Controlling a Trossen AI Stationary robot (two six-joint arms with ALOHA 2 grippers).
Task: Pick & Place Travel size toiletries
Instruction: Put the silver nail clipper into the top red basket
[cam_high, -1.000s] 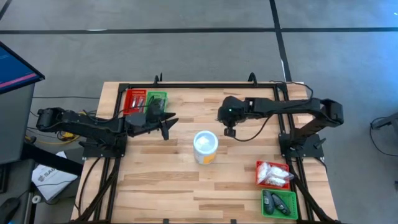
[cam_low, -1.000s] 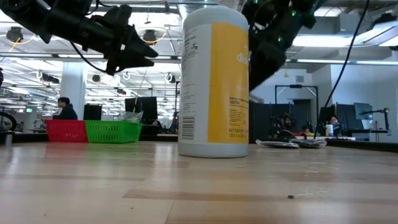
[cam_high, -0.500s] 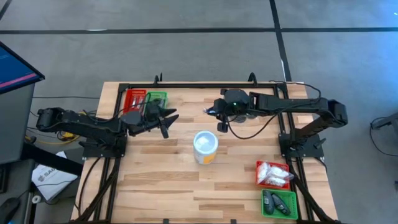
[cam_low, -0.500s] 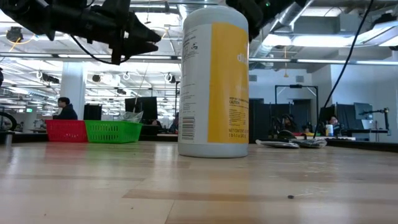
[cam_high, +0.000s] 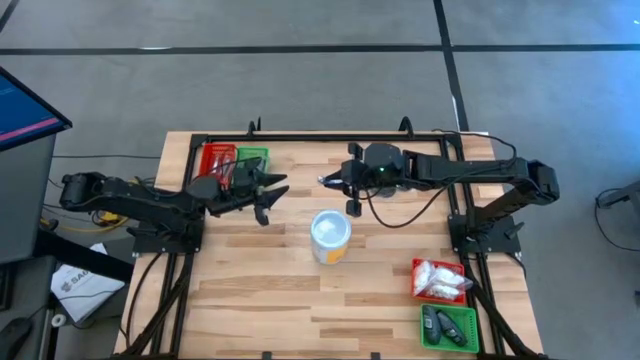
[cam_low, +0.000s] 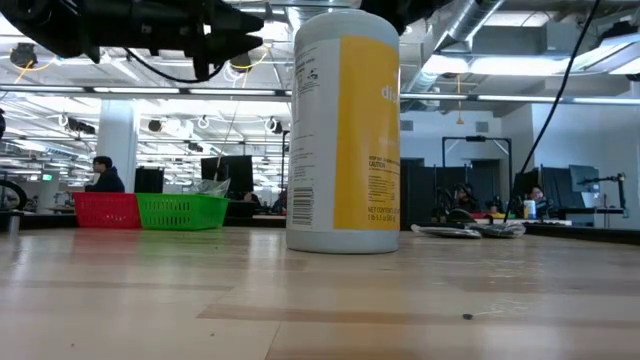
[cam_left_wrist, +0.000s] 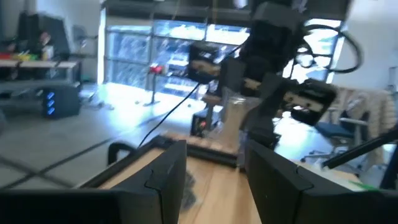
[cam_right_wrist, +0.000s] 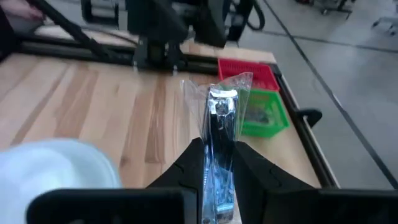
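My right gripper (cam_right_wrist: 219, 152) is shut on a slim silvery toiletry in a clear crinkly wrapper (cam_right_wrist: 221, 102). In the high view it hangs slanting downward above the table (cam_high: 329, 181), just beyond the white cup (cam_high: 331, 236) and pointing toward the table's left. My left gripper (cam_high: 270, 196) is open and empty, in the air near the far-left trays; its own view shows the fingers apart (cam_left_wrist: 214, 171). White sachets fill the red tray (cam_high: 438, 279) and dark pieces lie in the green tray (cam_high: 447, 326) at the near right. My right gripper pinches the wrapped silvery piece by its lower end (cam_right_wrist: 219, 177) between the two fingers (cam_right_wrist: 194, 163). The fingers lie along it. The piece is lifted clear and sticks out forward past the fingertips, its wrapper flaring at the free end (cam_right_wrist: 239, 81).
The tall white and yellow cup (cam_low: 345, 130) stands mid-table. A red tray (cam_high: 218, 160) and a green tray (cam_high: 251, 160) with a few items sit at the far left. A black frame (cam_high: 330, 135) runs along the far edge and both sides.
My right gripper has risen and swung from pointing steeply down to slanting less steeply down, moving toward the far left with the wrapped piece held shut. My left gripper has risen and tipped up toward level, staying open.
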